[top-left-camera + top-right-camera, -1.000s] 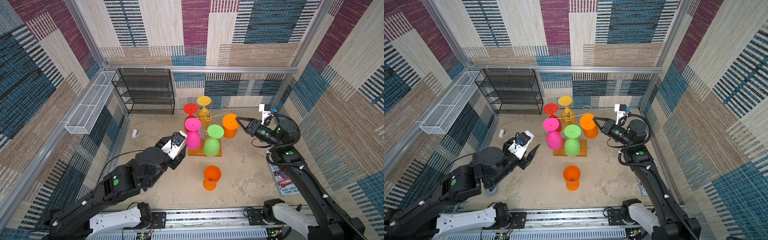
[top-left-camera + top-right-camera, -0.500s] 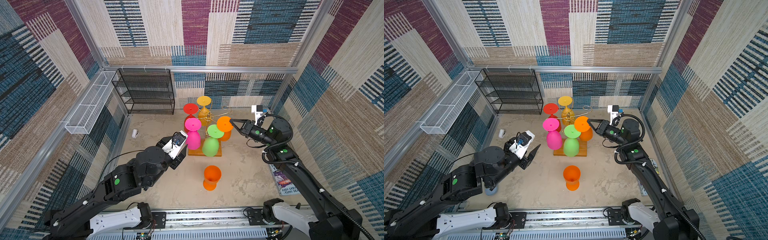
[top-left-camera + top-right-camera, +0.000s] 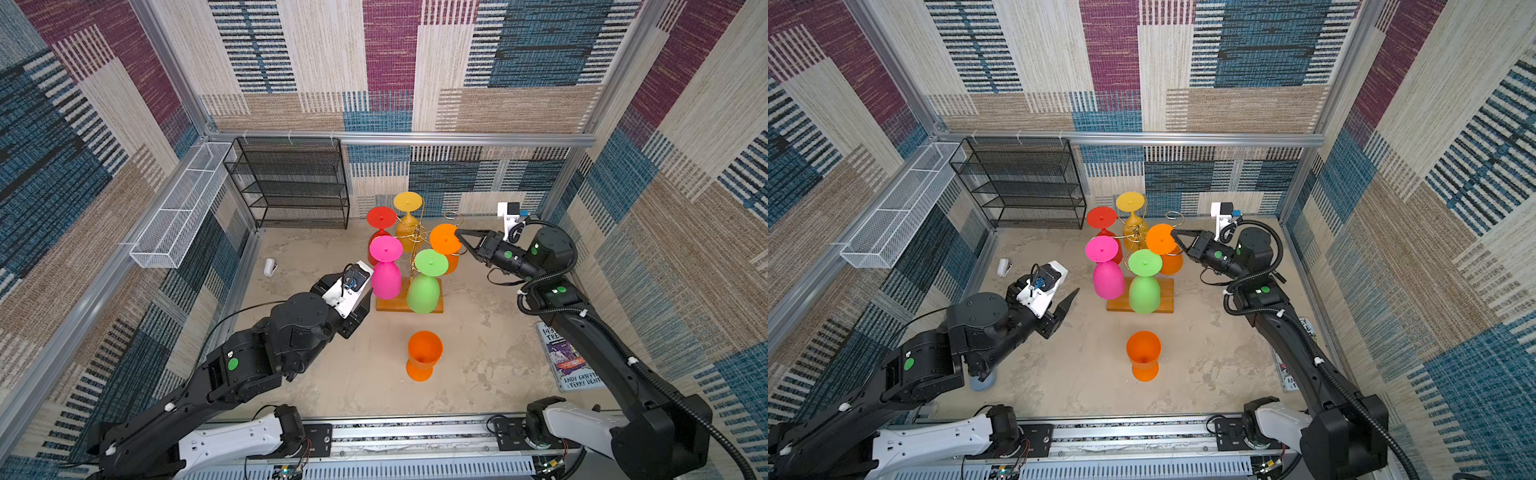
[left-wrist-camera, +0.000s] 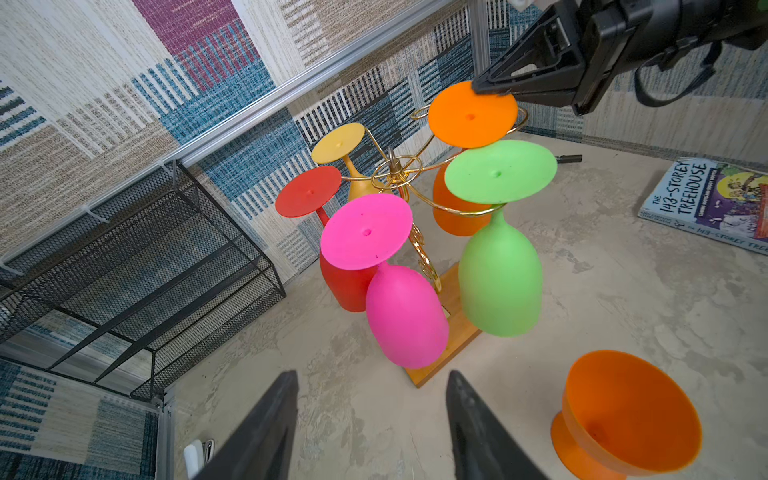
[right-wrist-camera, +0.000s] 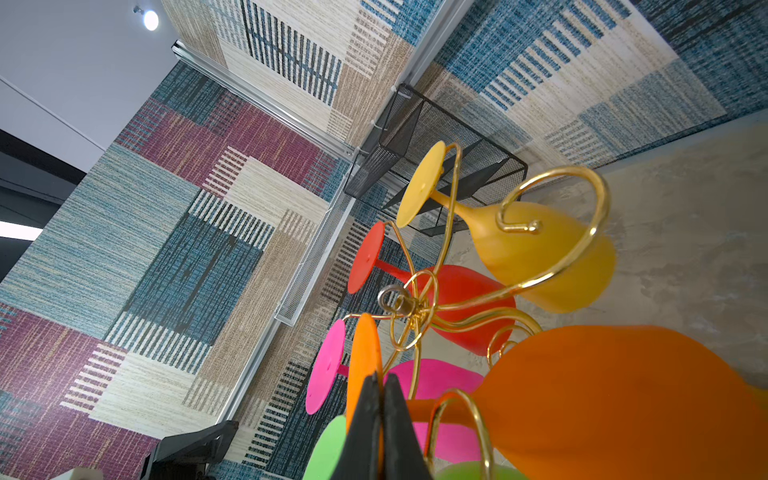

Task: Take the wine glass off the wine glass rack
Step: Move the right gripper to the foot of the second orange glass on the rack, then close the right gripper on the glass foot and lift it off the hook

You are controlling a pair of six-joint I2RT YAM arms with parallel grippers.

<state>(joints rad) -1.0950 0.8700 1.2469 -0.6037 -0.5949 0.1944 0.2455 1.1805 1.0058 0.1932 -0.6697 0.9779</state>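
Right pincer point(image 3: 1174, 232) is clamped shut on the foot rim of the hanging orange wine glass point(image 3: 1160, 239)! That glass hangs upside down on the wine glass rack point(image 3: 1167, 294), mid-table toward the back: foot up, bowl down, long axis close to vertical. Left pincer point(image 4: 374, 428) sits roughly half open and empty, high over the table point(image 3: 1183, 353), near the pink glass point(image 4: 405, 316).

Patchwork woven walls point(image 3: 390, 62) in blue, maroon and beige enclose a mottled beige desk point(image 3: 490, 332), a black mesh shelf point(image 3: 291, 183) at the back, a white wire basket point(image 3: 178, 212) on the left wall.
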